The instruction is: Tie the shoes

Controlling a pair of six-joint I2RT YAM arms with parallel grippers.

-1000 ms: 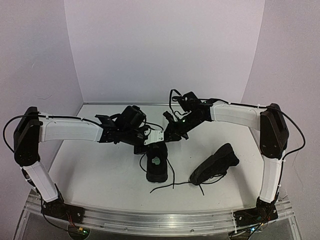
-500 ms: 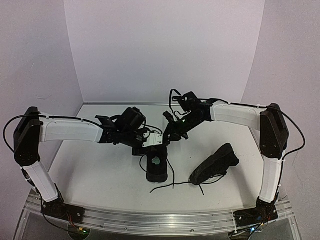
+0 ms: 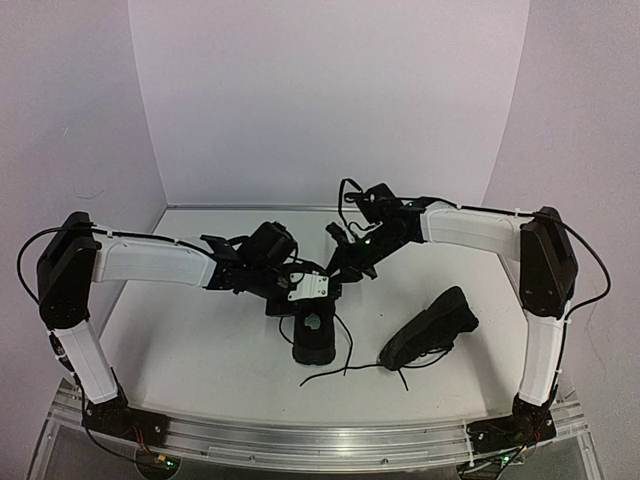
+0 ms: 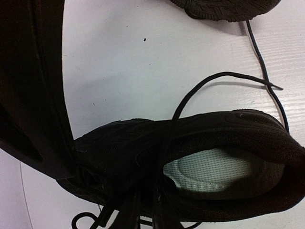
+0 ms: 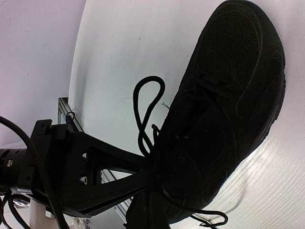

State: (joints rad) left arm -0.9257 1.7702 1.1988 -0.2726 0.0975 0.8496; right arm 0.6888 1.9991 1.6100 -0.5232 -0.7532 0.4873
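left gripper is sliding rightward over the upright shoe in the middle of the table; i cannot tell its jaws' gap. right gripper is meeting it, jaws closed, apparently pinching a lace loop. looks like knotting is starting. second shoe is waiting near the right edge.

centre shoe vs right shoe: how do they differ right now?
Centre shoe stands upright, pale insole showing; right shoe lies tipped over, tread showing. Left end effector and right end effector are at the centre shoe's laces; the right shoe sits apart from both. Shared: all black, laces loose.
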